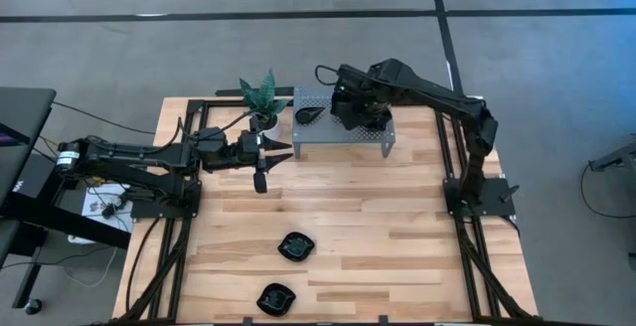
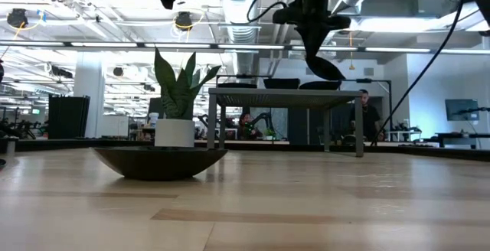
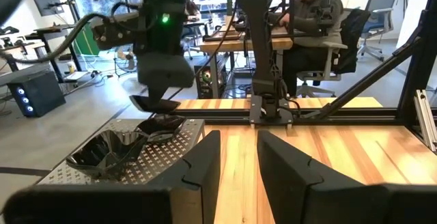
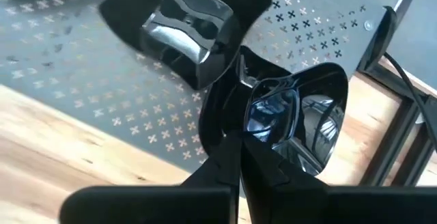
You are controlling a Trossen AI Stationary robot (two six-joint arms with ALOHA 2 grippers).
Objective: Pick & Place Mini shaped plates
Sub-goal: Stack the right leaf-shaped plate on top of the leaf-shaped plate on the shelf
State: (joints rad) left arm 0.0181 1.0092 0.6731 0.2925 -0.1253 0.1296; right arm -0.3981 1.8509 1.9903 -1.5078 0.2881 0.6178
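**Operator:** Plates first. I've got one mini plate [image 4: 290, 118] pinched by its rim in the right tool [image 4: 235, 138], fingers clamped together on it, hanging over the grey rack [image 1: 343, 127] at upper centre of the high view. Another plate [image 4: 188, 36] already sits on the rack just beside it, and a leaf-shaped one [image 1: 309, 114] lies toward the rack's left end.

**Spotter:** So you're placing. How do you want to do it?

**Operator:** I'd judge the risk is landing on the neighbour. I'd shift to bare perforated metal, lower until the dish sits flat, then part the fingers and lift straight up so the rim doesn't drag.

**Spotter:** And the rest?

**Operator:** Two plates [image 1: 295, 246] wait on the wooden surface [image 1: 397, 227], lower centre. The left tool [image 1: 266, 155] hovers near the potted plant [image 1: 262, 102], left of the rack, fingers apart and holding nothing.
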